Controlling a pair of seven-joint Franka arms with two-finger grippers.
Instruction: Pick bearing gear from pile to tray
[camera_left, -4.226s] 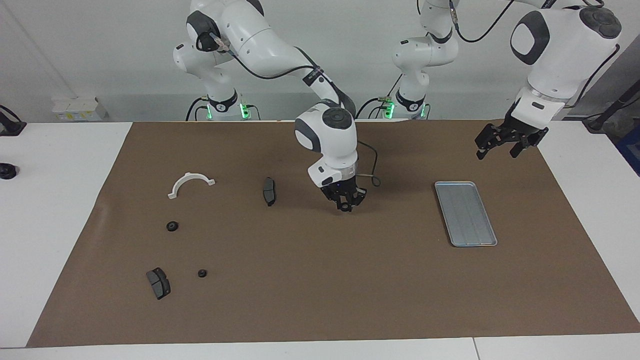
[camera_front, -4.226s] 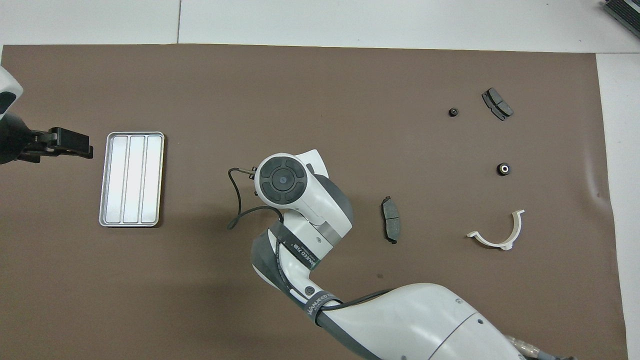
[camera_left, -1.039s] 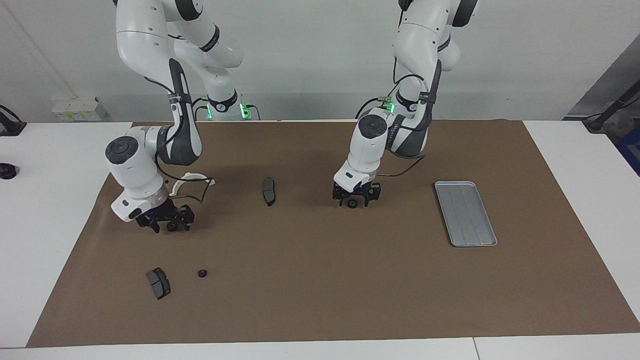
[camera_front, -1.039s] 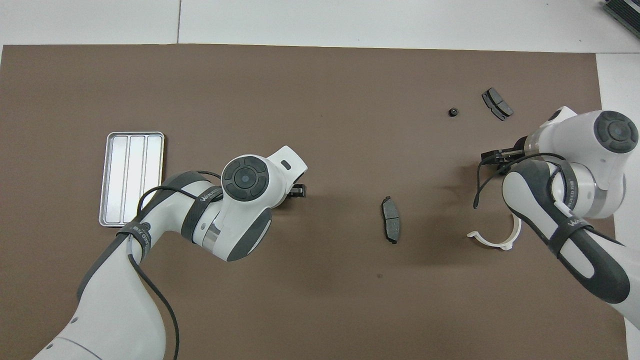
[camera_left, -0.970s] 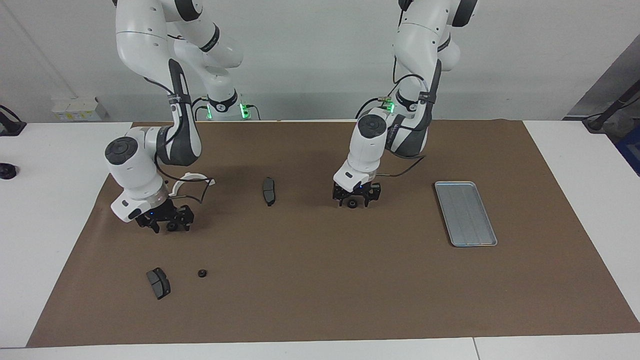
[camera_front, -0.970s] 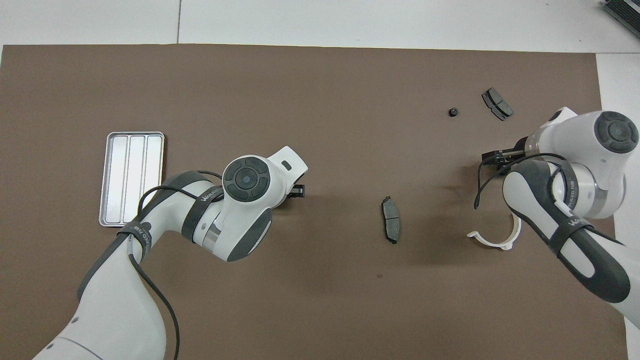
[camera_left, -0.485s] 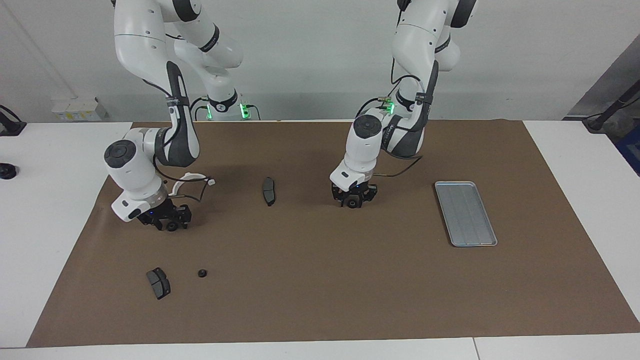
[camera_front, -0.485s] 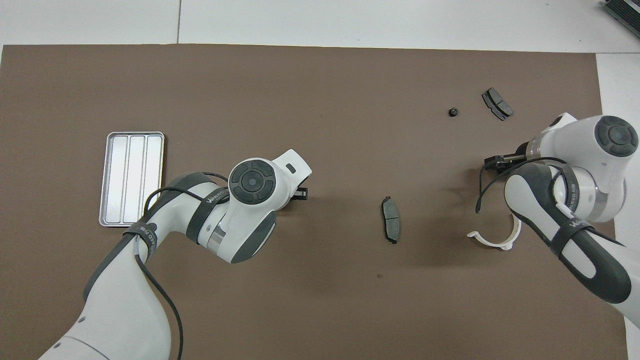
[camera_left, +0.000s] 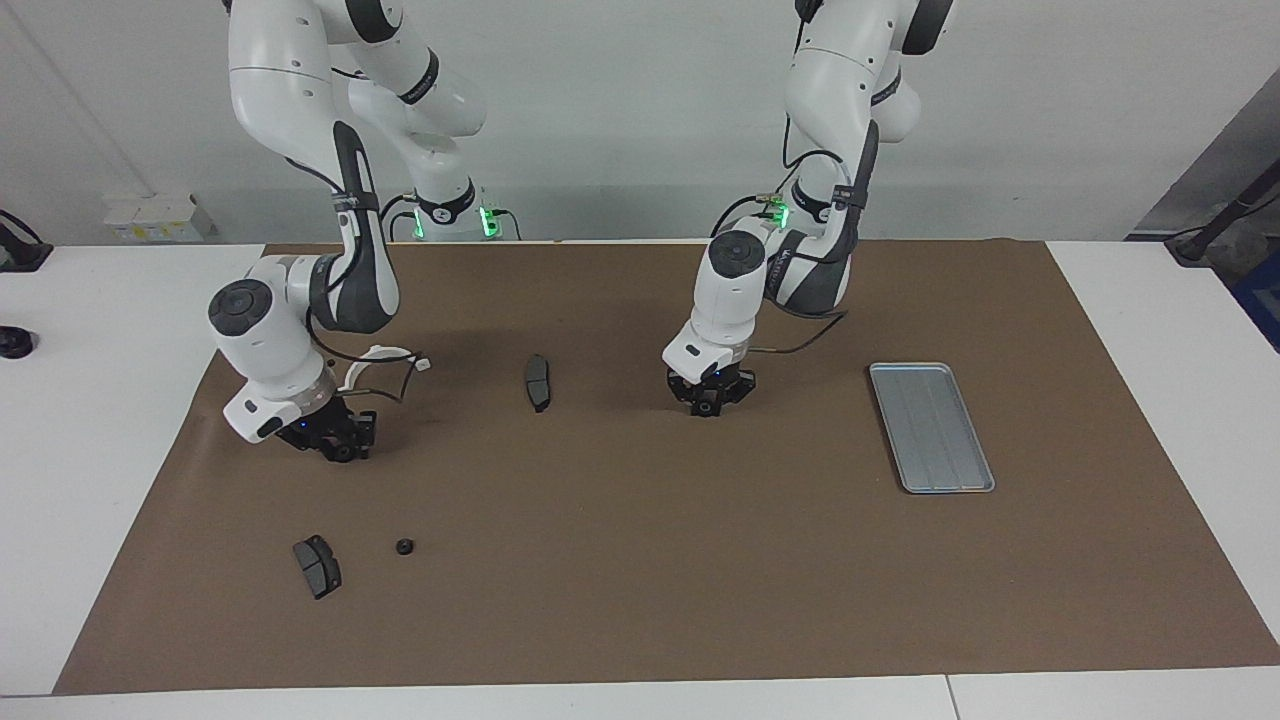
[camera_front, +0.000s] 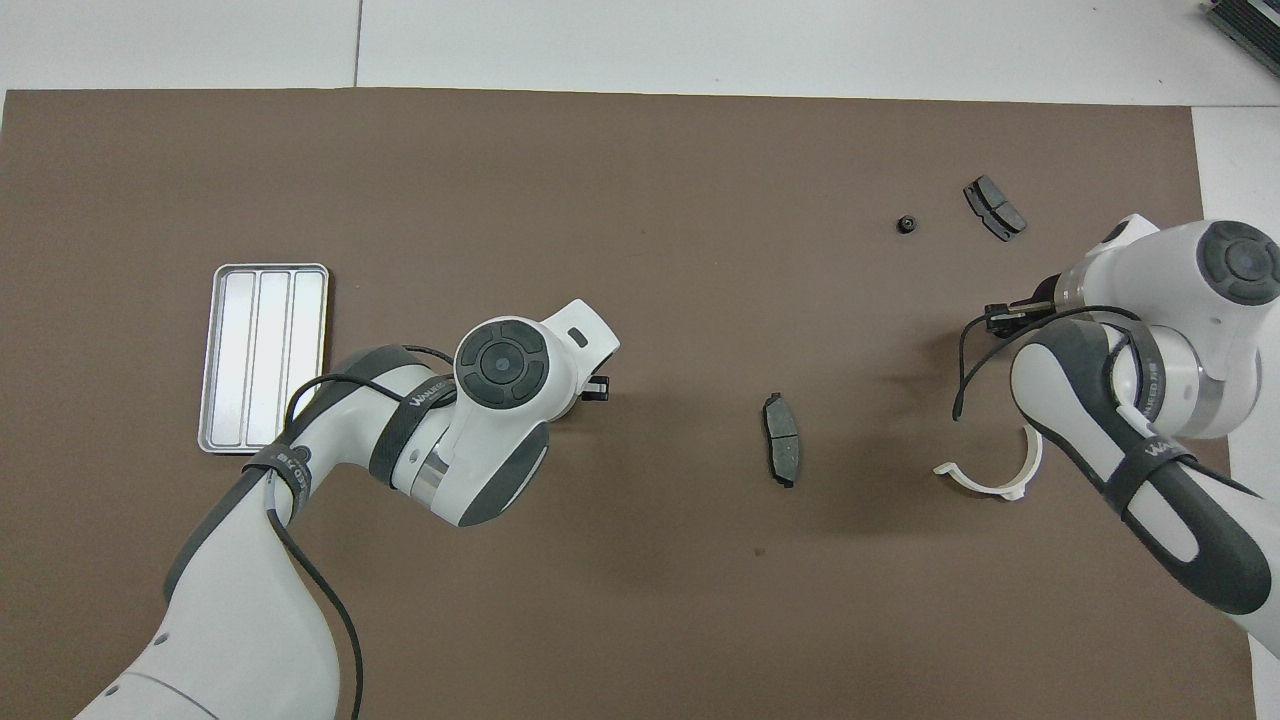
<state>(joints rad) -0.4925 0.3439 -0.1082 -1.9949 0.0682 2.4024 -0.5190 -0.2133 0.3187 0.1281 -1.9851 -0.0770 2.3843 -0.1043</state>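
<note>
Three gears: one (camera_left: 709, 407) pinched in the left hand (camera_left: 709, 402) mid-counter (camera_left: 640, 560), one (camera_left: 343, 453) pinched in the right hand (camera_left: 338, 447) beside the bracket (camera_left: 380, 362), one (camera_left: 404, 546) loose near a pad (camera_left: 317, 566). A second pad (camera_left: 538, 381) lies between the hands. One tray (camera_left: 931, 426) lies bare at the left arm's end.

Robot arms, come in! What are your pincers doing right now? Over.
Left pincer down on the mat, shut on a small black round piece. Right pincer down, shut on another round piece. Tray holds nothing; path to it looks open.
</note>
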